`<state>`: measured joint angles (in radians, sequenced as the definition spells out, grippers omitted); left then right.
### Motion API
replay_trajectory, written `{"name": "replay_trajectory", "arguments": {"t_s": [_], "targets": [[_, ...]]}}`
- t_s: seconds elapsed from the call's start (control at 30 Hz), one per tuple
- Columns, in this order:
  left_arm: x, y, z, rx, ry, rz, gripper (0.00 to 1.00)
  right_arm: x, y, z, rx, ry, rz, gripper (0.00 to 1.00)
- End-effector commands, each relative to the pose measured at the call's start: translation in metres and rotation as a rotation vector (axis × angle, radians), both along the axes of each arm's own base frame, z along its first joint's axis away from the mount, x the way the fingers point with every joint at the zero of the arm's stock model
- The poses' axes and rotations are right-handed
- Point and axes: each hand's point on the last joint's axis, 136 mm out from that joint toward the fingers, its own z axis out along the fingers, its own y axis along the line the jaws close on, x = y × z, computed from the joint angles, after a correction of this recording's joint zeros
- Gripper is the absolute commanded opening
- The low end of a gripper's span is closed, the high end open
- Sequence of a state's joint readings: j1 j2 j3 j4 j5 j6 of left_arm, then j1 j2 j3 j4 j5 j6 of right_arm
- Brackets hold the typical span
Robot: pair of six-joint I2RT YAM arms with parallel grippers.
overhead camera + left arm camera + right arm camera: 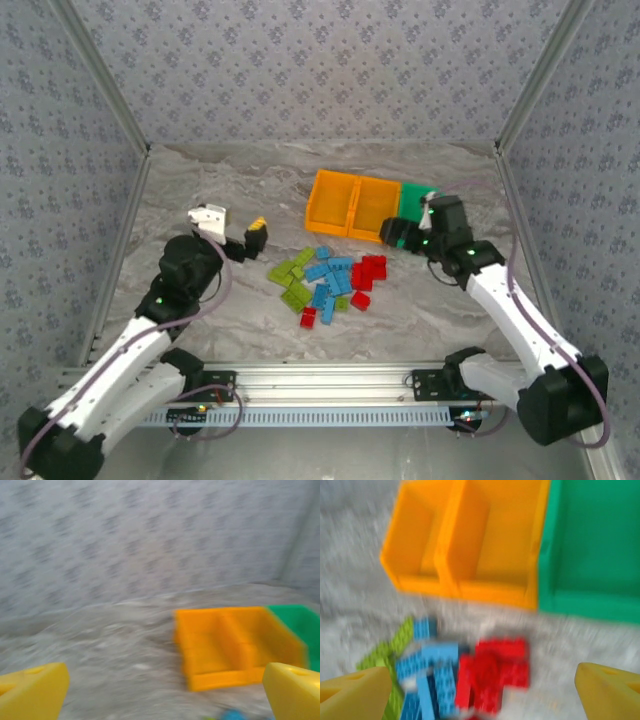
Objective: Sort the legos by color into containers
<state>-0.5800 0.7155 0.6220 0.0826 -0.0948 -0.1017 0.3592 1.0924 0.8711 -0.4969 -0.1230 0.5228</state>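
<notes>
Surface: grey marbled table [220, 180], patterned walls behind.
Left gripper [162, 695]: jaws spread wide, nothing held, left of the heap.
Legos [325, 280]: loose heap mid-table; lime left, blue middle, red right.
Containers [358, 205]: two orange, one green, in a row just behind the heap.
Right gripper [482, 690]: wide open, empty, by the red bricks.

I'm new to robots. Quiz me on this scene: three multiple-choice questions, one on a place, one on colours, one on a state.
1. The legos lie: A in a gripper; B on the table in front of the bins; C inside the bins.
2. The bins are: A all orange; B two orange, one green; C all green.
3. The right gripper is: A open; B shut on a lego; C shut on a bin.
B: they rest on the table. B: green ends the row. A: its fingers stand apart.
</notes>
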Motion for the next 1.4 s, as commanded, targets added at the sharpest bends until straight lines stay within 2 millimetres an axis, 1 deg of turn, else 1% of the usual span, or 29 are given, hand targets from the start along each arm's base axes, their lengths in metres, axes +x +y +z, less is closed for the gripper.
{"name": "replay_trajectory", "arguments": {"t_s": [0.0,0.07,0.1,0.13,0.17,0.27,0.3,0.33,0.37,0.43,0.47,0.5,0.53,0.6,0.67,0.7,0.77,0.87,0.97,1.03,1.13,1.23,1.27,1.37], "targets": [[-0.051,-0.032,-0.014,0.167,0.158,-0.211,0.99,-0.035,0.013,-0.029,-0.018,0.198,0.006,0.97],[-0.076,-0.047,-0.009,0.275,0.186,-0.322,0.99,-0.036,0.021,-0.041,-0.015,0.219,-0.022,0.98],[-0.086,-0.053,-0.011,0.328,0.201,-0.371,0.99,-0.037,0.024,-0.046,-0.013,0.235,-0.025,0.99],[-0.098,-0.06,-0.014,0.396,0.207,-0.434,0.99,-0.033,0.029,-0.049,-0.005,0.233,-0.031,1.0],[-0.11,-0.067,-0.021,0.471,0.212,-0.502,0.99,-0.031,0.03,-0.055,-0.006,0.242,-0.05,1.0],[-0.142,-0.077,-0.059,0.71,0.228,-0.695,0.99,-0.022,0.04,-0.065,0.021,0.265,-0.082,1.0],[-0.149,-0.079,-0.07,0.766,0.226,-0.742,0.99,-0.018,0.043,-0.066,0.021,0.276,-0.093,1.0],[-0.156,-0.082,-0.078,0.796,0.216,-0.78,0.99,-0.015,0.044,-0.069,0.01,0.296,-0.102,1.0],[-0.161,-0.086,-0.082,0.789,0.201,-0.805,0.99,-0.012,0.046,-0.071,-0.01,0.313,-0.106,1.0],[-0.168,-0.092,-0.085,0.733,0.164,-0.846,0.99,-0.006,0.052,-0.075,-0.039,0.331,-0.098,1.0],[-0.169,-0.095,-0.085,0.705,0.128,-0.858,0.99,-0.003,0.056,-0.081,-0.053,0.346,-0.1,0.98],[-0.171,-0.095,-0.087,0.696,0.111,-0.865,0.99,0.0,0.059,-0.082,-0.058,0.35,-0.099,0.97],[-0.17,-0.093,-0.088,0.695,0.096,-0.859,0.99,0.002,0.061,-0.088,-0.082,0.357,-0.102,0.96],[-0.168,-0.088,-0.09,0.706,0.085,-0.837,0.99,0.005,0.06,-0.096,-0.139,0.36,-0.128,0.95],[-0.167,-0.085,-0.091,0.715,0.079,-0.831,0.99,0.009,0.062,-0.107,-0.156,0.376,-0.136,0.9],[-0.167,-0.085,-0.091,0.716,0.077,-0.832,0.99,0.011,0.063,-0.112,-0.163,0.383,-0.139,0.87],[-0.168,-0.085,-0.091,0.713,0.082,-0.838,0.99,0.012,0.064,-0.119,-0.177,0.401,-0.144,0.77],[-0.169,-0.086,-0.093,0.709,0.091,-0.837,0.99,0.011,0.064,-0.124,-0.198,0.403,-0.154,0.63],[-0.169,-0.087,-0.094,0.714,0.08,-0.829,0.99,0.008,0.06,-0.123,-0.218,0.397,-0.169,0.51],[-0.169,-0.088,-0.097,0.719,0.074,-0.828,0.99,0.006,0.059,-0.121,-0.224,0.394,-0.169,0.45],[-0.167,-0.088,-0.099,0.73,0.075,-0.821,0.99,0.004,0.056,-0.112,-0.23,0.367,-0.169,0.38],[-0.166,-0.088,-0.097,0.729,0.066,-0.815,0.99,0.004,0.054,-0.102,-0.222,0.339,-0.174,0.26],[-0.166,-0.088,-0.097,0.727,0.062,-0.815,0.99,-0.001,0.05,-0.101,-0.231,0.346,-0.174,0.21],[-0.165,-0.087,-0.095,0.725,0.051,-0.804,0.99,-0.005,0.045,-0.087,-0.22,0.32,-0.175,0.2]]}}
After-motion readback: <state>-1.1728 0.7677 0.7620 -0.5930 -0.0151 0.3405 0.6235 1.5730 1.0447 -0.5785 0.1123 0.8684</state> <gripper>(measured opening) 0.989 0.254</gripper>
